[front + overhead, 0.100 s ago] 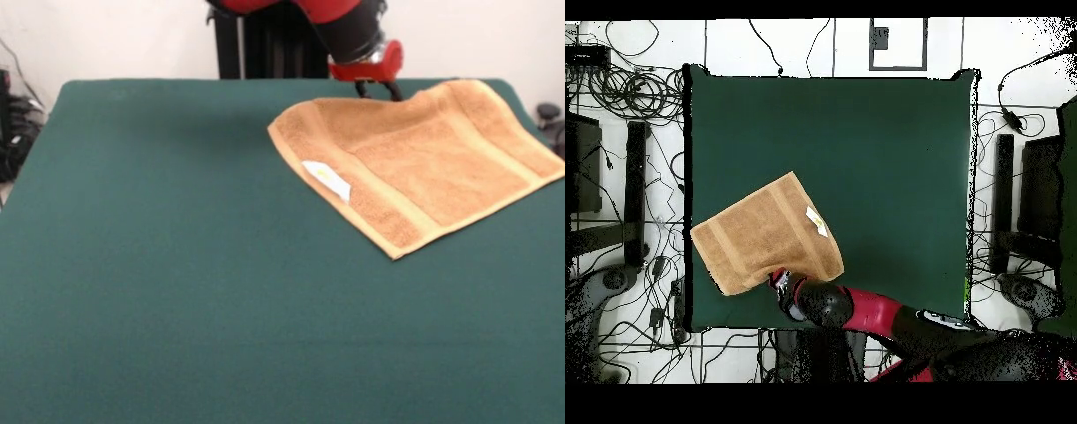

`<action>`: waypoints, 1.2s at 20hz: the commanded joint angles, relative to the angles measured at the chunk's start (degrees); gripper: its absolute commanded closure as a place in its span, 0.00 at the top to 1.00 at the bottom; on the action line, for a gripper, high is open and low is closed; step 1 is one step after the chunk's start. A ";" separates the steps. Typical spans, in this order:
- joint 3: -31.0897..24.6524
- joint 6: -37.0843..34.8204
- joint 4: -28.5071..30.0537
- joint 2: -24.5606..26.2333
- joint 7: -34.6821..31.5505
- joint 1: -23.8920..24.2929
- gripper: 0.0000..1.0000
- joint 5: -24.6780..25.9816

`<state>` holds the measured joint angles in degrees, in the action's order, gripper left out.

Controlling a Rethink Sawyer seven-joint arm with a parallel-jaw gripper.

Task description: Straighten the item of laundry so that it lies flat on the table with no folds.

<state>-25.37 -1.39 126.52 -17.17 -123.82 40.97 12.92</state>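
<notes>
The tool (378, 88), its fingers open, meets the robot-side edge of the tan-orange terry towel (424, 159), which lies diagonal near the bench (177, 291) corner, stretching away from it.

This is a robotics lab. A large bench (895, 170) under a dark green felt-like cover stands on a pale tiled floor (795, 45), with tangled black cables (625, 90) and dark equipment racks (585, 170) along both sides. A red and black robot arm (895, 325) reaches over it before a plain white wall (106, 40).
</notes>
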 commanded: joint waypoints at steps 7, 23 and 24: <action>-8.43 0.30 -3.17 2.44 -8.49 -0.77 1.00 -4.33; -10.63 7.80 1.40 4.88 -10.84 1.61 1.00 -2.06; -10.64 8.63 2.05 5.01 -11.12 1.90 1.00 -1.84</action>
<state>-29.10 0.13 128.36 -16.20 -123.82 42.57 12.91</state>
